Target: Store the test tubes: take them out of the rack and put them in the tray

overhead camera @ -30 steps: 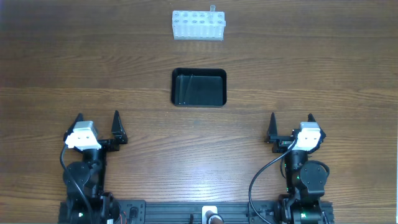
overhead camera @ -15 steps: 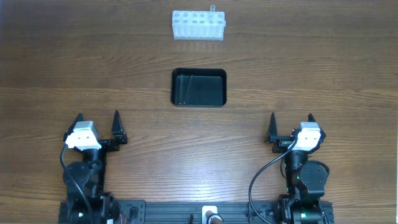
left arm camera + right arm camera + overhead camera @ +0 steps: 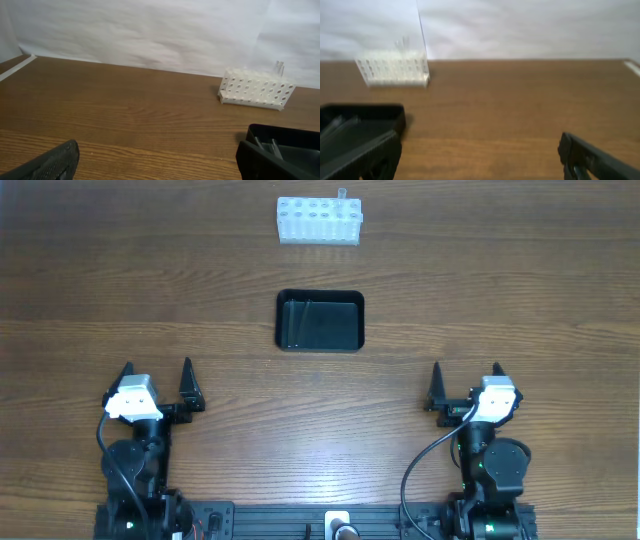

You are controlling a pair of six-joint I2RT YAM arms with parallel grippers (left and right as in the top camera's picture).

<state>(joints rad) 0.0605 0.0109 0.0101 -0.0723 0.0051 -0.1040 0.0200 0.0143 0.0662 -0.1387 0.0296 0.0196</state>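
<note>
Both pincers are held wide open and empty on the arms' side of the tray [image 3: 281, 320], the left pincer [image 3: 157, 377] off to its left and the right pincer [image 3: 466, 377] off to its right. Beyond the tray, the rack [image 3: 318, 222] is laid with its long axis crosswise on the surface [image 3: 520, 290]. One test tube [image 3: 342, 192] is counted, upright at the rack's far right corner (marginally nearer the right arm, it is judged). One rack and one tray are counted. Loose tubes [image 3: 272, 146] are glimpsed lying in the tray, but their number cannot be told.
</note>
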